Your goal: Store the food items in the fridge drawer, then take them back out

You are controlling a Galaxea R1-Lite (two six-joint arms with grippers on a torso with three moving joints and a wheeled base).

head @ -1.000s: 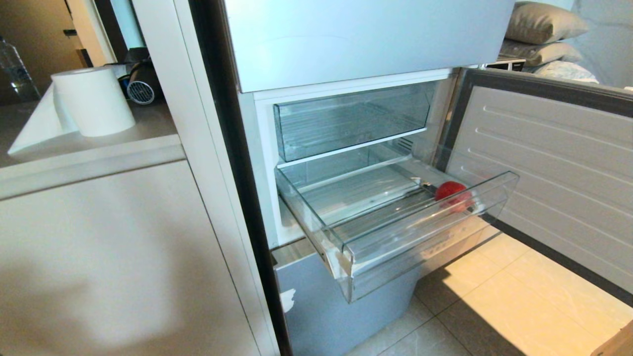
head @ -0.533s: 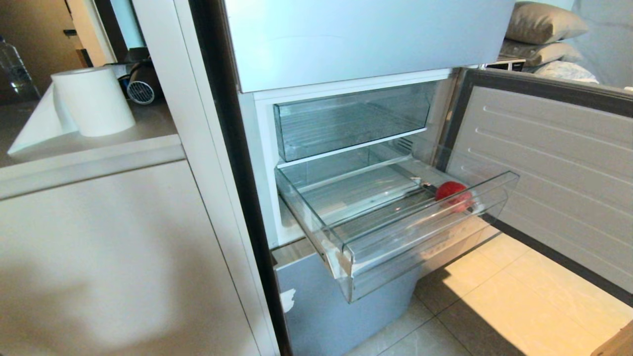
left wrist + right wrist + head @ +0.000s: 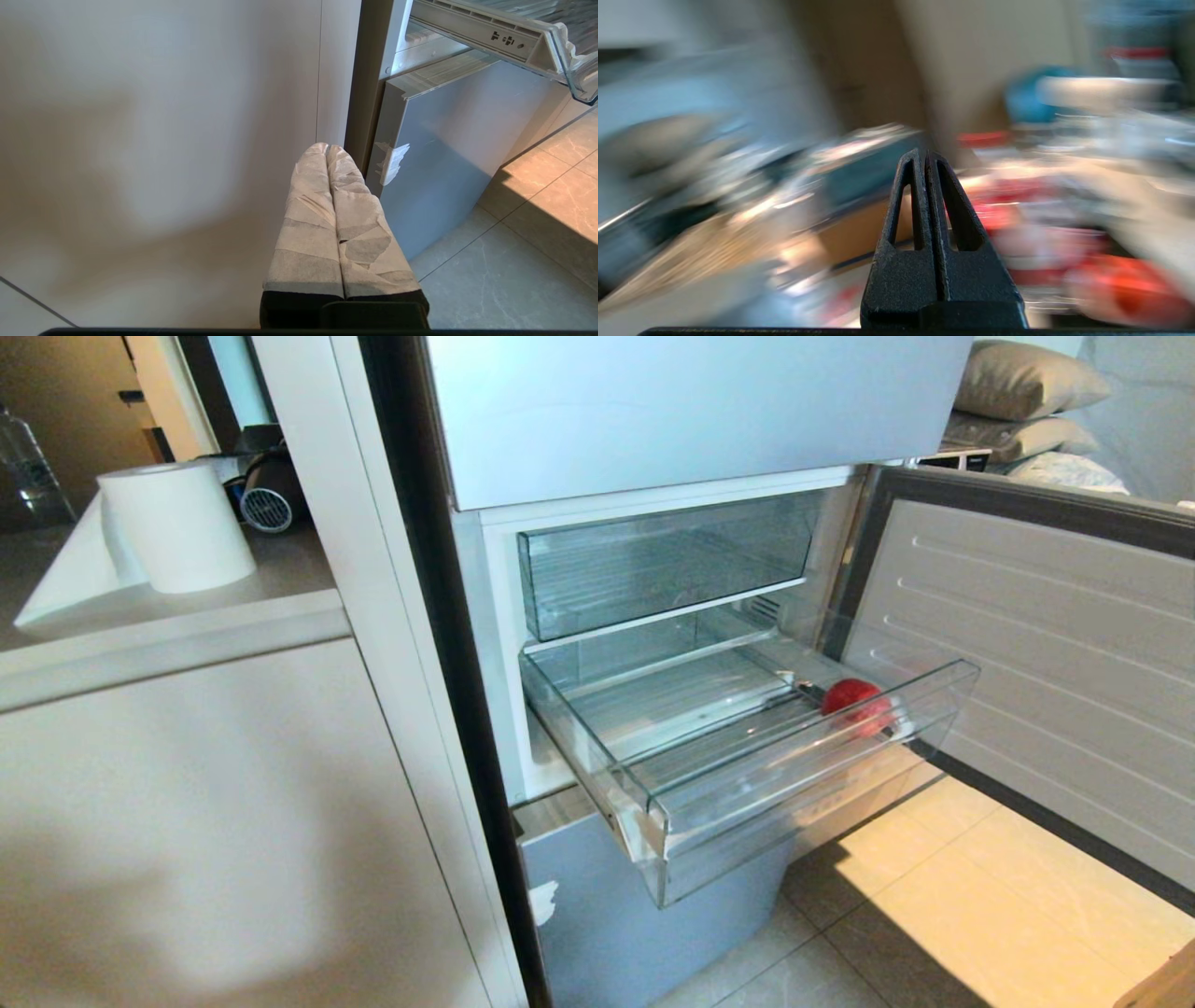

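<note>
Nothing shifted, red fruit in fridge drawer, right gripper elsewhere

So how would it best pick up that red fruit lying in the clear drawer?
Probably from straight above, fingers closing across the middle of the red fruit, its widest part. It sits low at the right end of the pulled-out fridge drawer, just behind the clear front wall, so the sides are fenced in and only the top is open.

Open fridge, lower compartment
Pulled-out clear plastic ribbed drawer holding one round red fruit at its right end; taller clear bin above.
</note>
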